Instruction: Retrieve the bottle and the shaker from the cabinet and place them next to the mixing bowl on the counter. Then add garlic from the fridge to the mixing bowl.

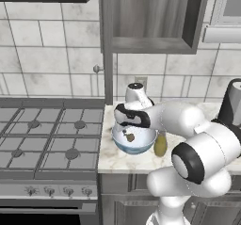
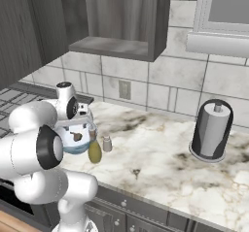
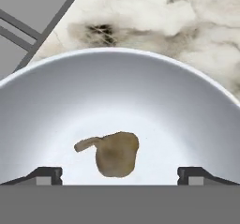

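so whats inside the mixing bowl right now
One garlic bulb lies on the floor of the mixing bowl, between the open gripper's fingertips. The nearest bit of the bowl's floor is hidden.

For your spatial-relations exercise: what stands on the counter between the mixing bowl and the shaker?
The bottle, olive-yellow, stands between the mixing bowl and the shaker, in the right base view.
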Motion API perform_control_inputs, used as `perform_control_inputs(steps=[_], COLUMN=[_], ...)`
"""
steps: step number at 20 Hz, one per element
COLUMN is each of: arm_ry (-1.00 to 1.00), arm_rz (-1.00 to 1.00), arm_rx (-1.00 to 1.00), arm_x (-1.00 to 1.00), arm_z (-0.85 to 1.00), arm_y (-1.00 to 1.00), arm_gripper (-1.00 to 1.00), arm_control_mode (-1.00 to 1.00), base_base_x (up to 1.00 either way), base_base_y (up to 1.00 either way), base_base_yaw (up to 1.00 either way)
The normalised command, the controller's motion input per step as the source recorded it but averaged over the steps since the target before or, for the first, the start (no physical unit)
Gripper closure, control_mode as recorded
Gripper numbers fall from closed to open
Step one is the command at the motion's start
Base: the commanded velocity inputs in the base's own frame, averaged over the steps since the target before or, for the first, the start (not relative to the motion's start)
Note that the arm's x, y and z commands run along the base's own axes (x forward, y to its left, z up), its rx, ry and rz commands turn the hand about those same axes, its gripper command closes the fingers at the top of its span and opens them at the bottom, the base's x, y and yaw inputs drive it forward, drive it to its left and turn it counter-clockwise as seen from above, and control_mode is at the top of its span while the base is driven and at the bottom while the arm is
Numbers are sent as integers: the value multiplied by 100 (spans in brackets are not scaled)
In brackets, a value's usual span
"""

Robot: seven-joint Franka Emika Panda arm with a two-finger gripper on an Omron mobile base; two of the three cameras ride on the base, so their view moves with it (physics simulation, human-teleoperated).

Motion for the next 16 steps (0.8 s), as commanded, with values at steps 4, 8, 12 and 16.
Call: perform_control_inputs(steps=[4,8,12,16], arm_ry=[-2,-4,-3,0], arm_rz=[0,0,-7,-15], arm_rx=[0,0,1,2], arm_x=[0,0,-10,-35], arm_z=[69,79,62,47], arm_y=[-3,-11,-33,-51], arm_gripper=[-100,-100,-100,-100], arm_control_mode=[-100,-100,-100,-100], base_base_x=[0,0,0,0], base_base_y=[0,0,0,0], base_base_yaw=[0,0,0,0])
